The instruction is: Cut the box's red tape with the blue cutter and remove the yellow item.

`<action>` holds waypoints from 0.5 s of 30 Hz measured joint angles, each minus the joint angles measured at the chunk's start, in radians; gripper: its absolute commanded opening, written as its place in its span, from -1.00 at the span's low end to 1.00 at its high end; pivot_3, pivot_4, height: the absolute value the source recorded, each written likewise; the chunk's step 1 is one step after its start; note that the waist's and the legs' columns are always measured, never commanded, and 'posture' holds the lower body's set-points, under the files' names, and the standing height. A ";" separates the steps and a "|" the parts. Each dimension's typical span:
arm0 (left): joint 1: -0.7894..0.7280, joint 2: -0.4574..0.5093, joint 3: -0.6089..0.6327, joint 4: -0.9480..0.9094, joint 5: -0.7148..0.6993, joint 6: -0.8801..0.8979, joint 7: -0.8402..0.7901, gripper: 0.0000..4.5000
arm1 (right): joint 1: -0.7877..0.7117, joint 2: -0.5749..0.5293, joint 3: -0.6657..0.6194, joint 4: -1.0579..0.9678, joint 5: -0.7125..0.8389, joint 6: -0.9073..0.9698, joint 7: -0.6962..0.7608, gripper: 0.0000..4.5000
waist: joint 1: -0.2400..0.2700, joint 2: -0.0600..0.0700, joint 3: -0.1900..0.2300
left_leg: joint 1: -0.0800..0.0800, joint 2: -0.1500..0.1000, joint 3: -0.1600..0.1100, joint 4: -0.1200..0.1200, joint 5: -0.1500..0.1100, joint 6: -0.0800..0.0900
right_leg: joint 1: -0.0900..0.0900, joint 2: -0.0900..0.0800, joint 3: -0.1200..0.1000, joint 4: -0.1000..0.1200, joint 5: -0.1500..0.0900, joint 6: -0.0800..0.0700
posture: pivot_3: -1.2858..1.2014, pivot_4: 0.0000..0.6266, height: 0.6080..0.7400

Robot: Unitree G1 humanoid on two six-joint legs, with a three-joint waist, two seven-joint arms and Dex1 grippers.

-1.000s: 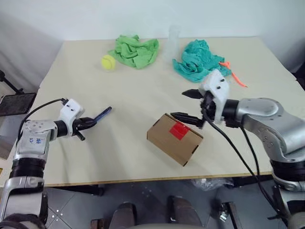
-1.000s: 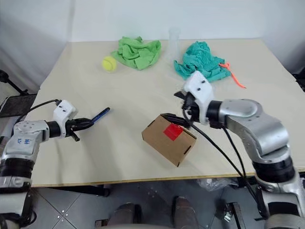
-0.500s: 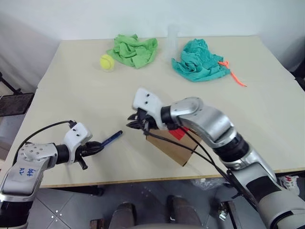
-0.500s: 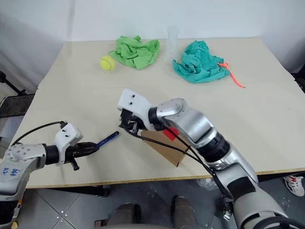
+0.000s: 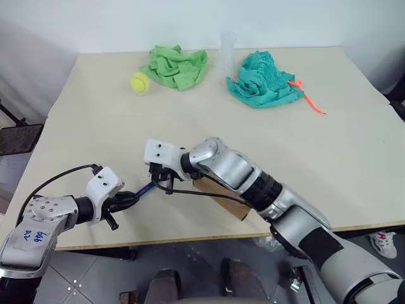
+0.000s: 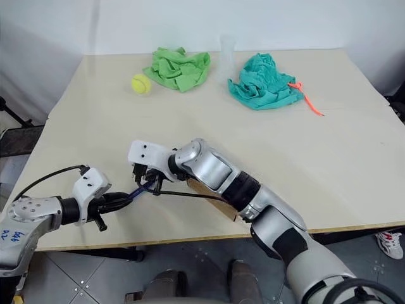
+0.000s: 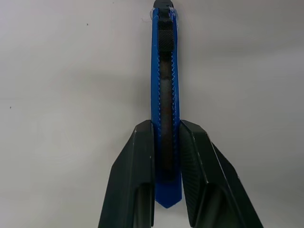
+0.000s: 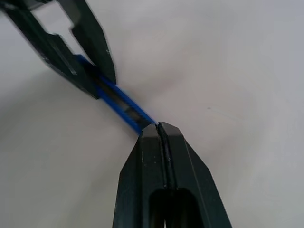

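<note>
My left gripper (image 7: 165, 126) is shut on the blue cutter (image 7: 164, 71) and holds its rear end near the table's front left edge. The cutter (image 5: 144, 189) points forward and to the right. My right gripper (image 8: 156, 126) has reached across to the left and is shut, its fingertips meeting the cutter's far end; I cannot tell whether they pinch it. The brown box (image 5: 229, 201) lies behind my right forearm, with just its lower edge showing. The red tape is hidden by that arm. The yellow item is at the back left of the table.
At the back of the table lie a tennis ball (image 5: 140, 82), a green cloth (image 5: 177, 63), a clear cup (image 5: 229, 54), a teal cloth (image 5: 262, 79) and a thin orange strip (image 5: 311, 101). The table's front edge (image 5: 190, 235) runs close below both grippers.
My right arm swung left across the box, dropped to the cutter's tip and shut its open fingers. My left gripper drew back toward the front edge, still holding the cutter.
</note>
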 measured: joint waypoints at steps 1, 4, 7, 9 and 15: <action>0.002 0.000 0.000 0.000 -0.001 -0.001 0.001 -0.79 | -0.001 0.010 0.001 0.032 -0.018 -0.019 0.000 -0.99 | 0.000 0.000 0.000 | 0.000 0.000 0.000 0.000 0.000 0.000 | 0.000 0.000 0.000 0.000 0.000 0.000 | 0.03 -0.52 1.00; 0.005 0.000 0.000 -0.001 -0.002 -0.008 0.006 -0.79 | -0.002 0.031 0.005 0.110 -0.072 -0.067 0.001 -0.99 | -0.001 0.000 0.000 | 0.000 0.000 0.000 0.000 0.000 0.000 | -0.001 0.000 0.000 0.000 0.000 0.000 | 0.03 -0.52 1.00; 0.006 0.000 0.000 -0.001 -0.003 -0.008 0.008 -0.79 | -0.007 0.040 0.005 0.130 -0.099 -0.097 0.013 -0.99 | -0.001 0.000 0.000 | 0.000 0.000 0.000 0.000 0.000 0.000 | -0.001 0.000 0.000 0.000 0.000 0.000 | 0.03 -0.52 1.00; 0.008 0.000 0.000 0.000 -0.003 -0.011 0.010 -0.79 | -0.013 0.048 0.003 0.147 -0.118 -0.114 0.023 -0.99 | -0.002 0.000 0.000 | 0.000 0.000 0.000 0.000 0.000 0.000 | -0.001 0.000 0.000 0.001 0.000 0.000 | 0.03 -0.52 1.00; 0.020 0.000 0.004 -0.001 -0.004 -0.029 0.013 -0.79 | -0.015 0.065 0.001 0.160 -0.154 -0.145 0.042 -0.99 | -0.003 0.000 0.000 | 0.000 0.000 0.000 0.000 0.000 -0.001 | -0.001 -0.001 0.000 0.000 0.000 0.000 | 0.03 -0.52 1.00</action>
